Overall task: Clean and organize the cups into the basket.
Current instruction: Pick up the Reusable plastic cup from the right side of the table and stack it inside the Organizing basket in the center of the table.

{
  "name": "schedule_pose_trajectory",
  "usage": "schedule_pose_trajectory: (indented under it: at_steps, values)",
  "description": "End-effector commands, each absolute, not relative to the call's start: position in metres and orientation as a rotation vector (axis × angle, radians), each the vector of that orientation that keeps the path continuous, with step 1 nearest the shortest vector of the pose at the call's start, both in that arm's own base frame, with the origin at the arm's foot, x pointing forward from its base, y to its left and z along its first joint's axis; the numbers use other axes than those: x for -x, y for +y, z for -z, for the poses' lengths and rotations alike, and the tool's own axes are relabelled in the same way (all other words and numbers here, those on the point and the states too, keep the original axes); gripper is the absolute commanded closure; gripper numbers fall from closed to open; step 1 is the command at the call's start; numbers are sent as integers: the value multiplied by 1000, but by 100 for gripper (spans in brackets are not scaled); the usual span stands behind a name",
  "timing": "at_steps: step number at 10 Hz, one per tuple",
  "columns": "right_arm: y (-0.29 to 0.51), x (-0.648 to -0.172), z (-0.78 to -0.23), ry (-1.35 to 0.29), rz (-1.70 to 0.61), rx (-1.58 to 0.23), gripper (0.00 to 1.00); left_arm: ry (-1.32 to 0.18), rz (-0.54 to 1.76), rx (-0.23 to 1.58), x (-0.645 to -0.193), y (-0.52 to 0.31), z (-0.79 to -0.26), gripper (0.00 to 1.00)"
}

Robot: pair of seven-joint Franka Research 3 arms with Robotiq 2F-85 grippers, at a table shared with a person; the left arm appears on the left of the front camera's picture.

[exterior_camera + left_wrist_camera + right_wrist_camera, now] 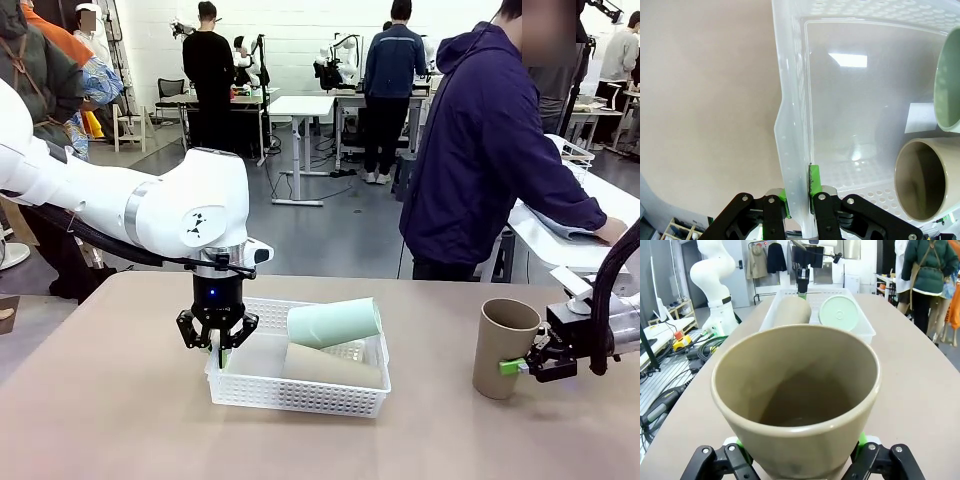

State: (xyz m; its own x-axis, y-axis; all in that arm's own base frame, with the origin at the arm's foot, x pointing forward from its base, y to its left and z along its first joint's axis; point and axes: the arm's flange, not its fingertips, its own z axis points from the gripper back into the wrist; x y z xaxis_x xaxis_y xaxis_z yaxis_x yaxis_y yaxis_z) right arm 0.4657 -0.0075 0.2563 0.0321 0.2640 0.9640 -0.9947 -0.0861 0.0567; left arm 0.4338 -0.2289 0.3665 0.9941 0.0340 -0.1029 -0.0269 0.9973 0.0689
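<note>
The white lattice basket (300,396) sits mid-table. In it a pale mint green cup (335,323) lies tilted, resting on a tan cup (330,366) that lies on its side. My left gripper (220,352) is shut on the basket's left end wall. The left wrist view shows the thin wall (790,125) pinched between the fingers of my left gripper (800,194), with the tan cup's mouth (925,180) and the mint cup (947,90) inside. A second tan cup (503,347) stands upright at the right. My right gripper (515,367) is shut on its side, pads against the cup (795,400).
A person in a dark blue hoodie (480,150) stands beyond the table's far right, leaning over a neighbouring white table (560,235). Bare tan tabletop (430,420) lies between the basket and the upright cup.
</note>
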Motion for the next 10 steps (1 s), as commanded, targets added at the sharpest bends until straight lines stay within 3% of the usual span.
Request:
schedule_pose_trajectory:
  at_steps: [1,3,5,7,10]
  values:
    - [-12,-462,-267,-987,-1373,-1087,100,96,-27,-73,-434,-229,-369,100]
    - [-10,-444,-307,-907,-1362,-1044,100,96,-27,-73,-434,-229,-369,100]
    - [-7,-422,-390,-852,-1371,-1069,100,96,-27,-73,-434,-229,-369,100]
    - [7,-411,-459,-839,-1394,-966,100,96,-27,-73,-434,-229,-369,100]
    - [30,-406,-495,-833,-1391,-942,100,96,-27,-73,-434,-229,-369,100]
